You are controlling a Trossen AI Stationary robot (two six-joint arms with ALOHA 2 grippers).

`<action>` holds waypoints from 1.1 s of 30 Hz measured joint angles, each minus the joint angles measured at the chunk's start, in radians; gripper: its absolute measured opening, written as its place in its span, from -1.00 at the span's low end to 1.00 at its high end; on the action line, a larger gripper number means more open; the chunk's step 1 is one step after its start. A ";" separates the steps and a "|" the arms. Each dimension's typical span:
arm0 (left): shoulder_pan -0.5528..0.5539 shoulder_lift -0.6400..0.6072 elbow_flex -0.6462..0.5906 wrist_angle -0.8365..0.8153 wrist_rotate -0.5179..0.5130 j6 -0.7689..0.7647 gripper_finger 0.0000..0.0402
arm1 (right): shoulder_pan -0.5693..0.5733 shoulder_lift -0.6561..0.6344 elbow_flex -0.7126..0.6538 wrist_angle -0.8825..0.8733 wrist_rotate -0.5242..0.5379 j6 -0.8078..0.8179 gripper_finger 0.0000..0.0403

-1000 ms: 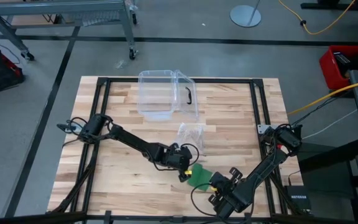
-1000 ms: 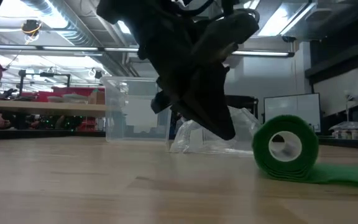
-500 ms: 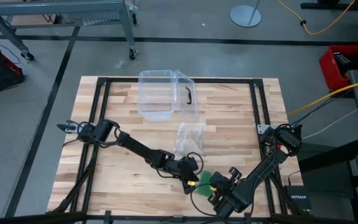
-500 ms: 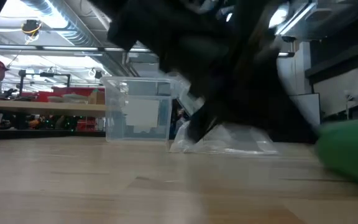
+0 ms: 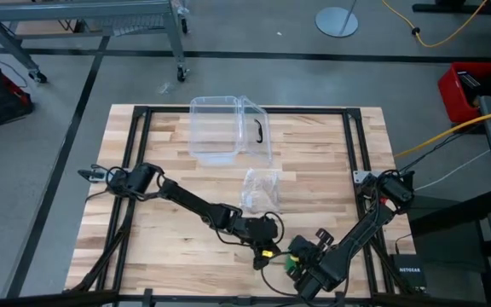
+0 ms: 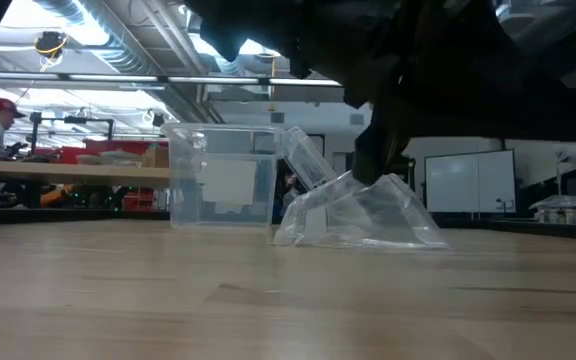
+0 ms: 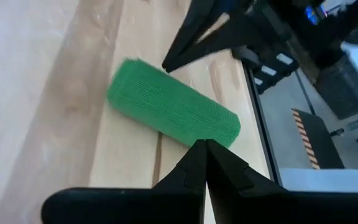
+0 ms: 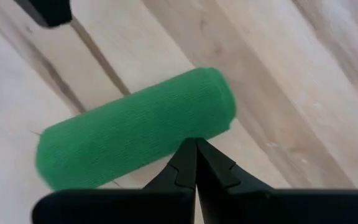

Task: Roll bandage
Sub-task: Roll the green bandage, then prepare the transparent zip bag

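The bandage [image 7: 173,112] is a green cylinder lying on its side on the wood, near the table's near edge, right of the middle. It also shows in the right wrist view [image 8: 135,127] and as a green speck in the high view [image 5: 291,253]. My left gripper [image 7: 202,144] is shut at the roll's left side [image 5: 268,249]. My right gripper [image 8: 190,143] is shut at the roll's right side [image 5: 301,256]. The roll lies between them. My left gripper hovers short of the roll's curved side near one end [image 7: 211,132] with its shut fingertips, slanting down from the table's left. The roll lies on its side on the table. My right gripper meets the roll's curved side [image 8: 188,132] with its shut fingertips, coming from the table's right. The roll lies across in front of the fingers, on the table.
A clear plastic box [image 5: 228,128] with a black handle stands at the far middle. A crinkly clear wrapper [image 5: 261,188] lies in front of it and also shows in the low view [image 6: 358,215]. Black frame rails [image 5: 352,153] run along the table's edges.
My left gripper has gone toward the table's right and near edges, up to my right gripper. The bandage has rolled that way with it: the flat green tail seen on the table has been taken up into the roll, which has left the low view.
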 joint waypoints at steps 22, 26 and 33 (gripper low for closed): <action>0.013 -0.006 0.000 0.008 0.016 0.127 -0.37 | 0.168 -0.037 0.000 0.016 -0.030 0.308 -0.97; 0.014 -0.006 0.000 0.008 0.016 0.095 -0.27 | 0.165 -0.036 -0.021 0.124 0.002 0.304 -0.97; 0.016 -0.052 0.001 -0.062 0.034 0.138 -0.39 | 0.163 -0.034 -0.152 0.266 0.003 0.340 -0.97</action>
